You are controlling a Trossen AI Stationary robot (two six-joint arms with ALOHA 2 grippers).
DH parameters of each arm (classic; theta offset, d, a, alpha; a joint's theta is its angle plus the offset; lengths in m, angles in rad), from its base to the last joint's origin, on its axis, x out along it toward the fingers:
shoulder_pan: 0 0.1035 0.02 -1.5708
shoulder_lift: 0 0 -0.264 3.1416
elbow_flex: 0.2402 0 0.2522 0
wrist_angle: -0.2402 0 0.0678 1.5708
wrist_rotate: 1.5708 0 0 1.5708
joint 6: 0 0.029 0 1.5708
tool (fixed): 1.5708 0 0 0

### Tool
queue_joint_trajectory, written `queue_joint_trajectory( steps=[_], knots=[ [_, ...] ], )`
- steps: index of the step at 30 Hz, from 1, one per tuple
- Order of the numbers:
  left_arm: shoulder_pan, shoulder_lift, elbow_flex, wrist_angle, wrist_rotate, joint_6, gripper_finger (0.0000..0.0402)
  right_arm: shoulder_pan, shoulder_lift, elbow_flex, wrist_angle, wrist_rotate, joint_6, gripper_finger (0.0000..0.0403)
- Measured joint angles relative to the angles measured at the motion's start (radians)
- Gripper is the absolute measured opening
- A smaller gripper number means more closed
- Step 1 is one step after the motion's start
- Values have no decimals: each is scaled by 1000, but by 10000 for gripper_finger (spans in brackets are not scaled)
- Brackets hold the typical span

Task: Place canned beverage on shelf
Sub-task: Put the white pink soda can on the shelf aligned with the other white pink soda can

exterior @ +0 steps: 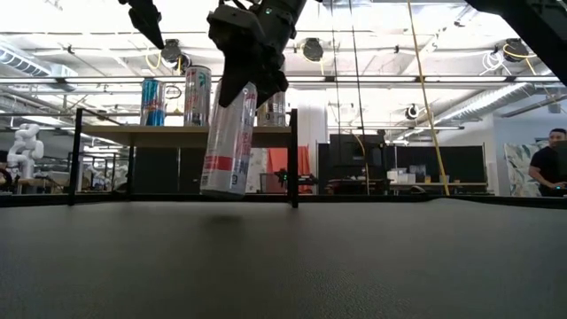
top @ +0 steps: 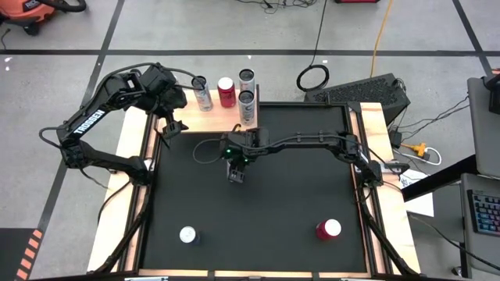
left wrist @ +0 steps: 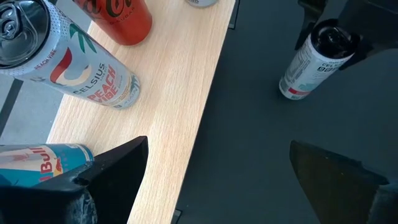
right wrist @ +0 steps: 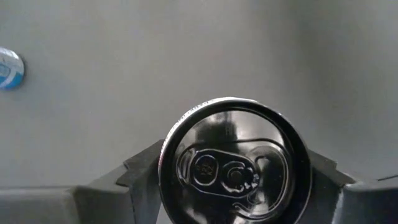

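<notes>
Can, white w/ red and blue print, hangs in the right tool, clamped near its top rim, tilted and just clear of the black desk in the low view. Step in hand looks like carry: picked up, not yet set on the shelf. High view puts the right tool mid-desk, arm stretched in from the right side, shelf beyond it w/ four cans already there. Next move prob. needs a lift above board height, straightening the can, then a free spot; space looks tight. Left tool waits by the shelf's left end, fingers wide apart, holding nothing.
</notes>
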State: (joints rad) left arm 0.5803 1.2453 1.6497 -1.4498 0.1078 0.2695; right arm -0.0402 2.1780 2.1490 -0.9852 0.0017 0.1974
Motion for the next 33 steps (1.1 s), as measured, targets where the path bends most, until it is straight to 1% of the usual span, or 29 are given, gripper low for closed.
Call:
queue_joint_trajectory(
  steps=[24,27,29,33],
  knots=[
    [0,0,0,0,0,-1,389,4,38,0,9,-7,-1,254],
    [0,0,0,0,0,-1,389,2,38,0,10,-49,4,259],
    [0,0,0,0,0,-1,389,2,39,0,16,-91,2,270],
    [0,0,0,0,0,-1,389,4,39,0,17,-122,-26,296]
  ],
)
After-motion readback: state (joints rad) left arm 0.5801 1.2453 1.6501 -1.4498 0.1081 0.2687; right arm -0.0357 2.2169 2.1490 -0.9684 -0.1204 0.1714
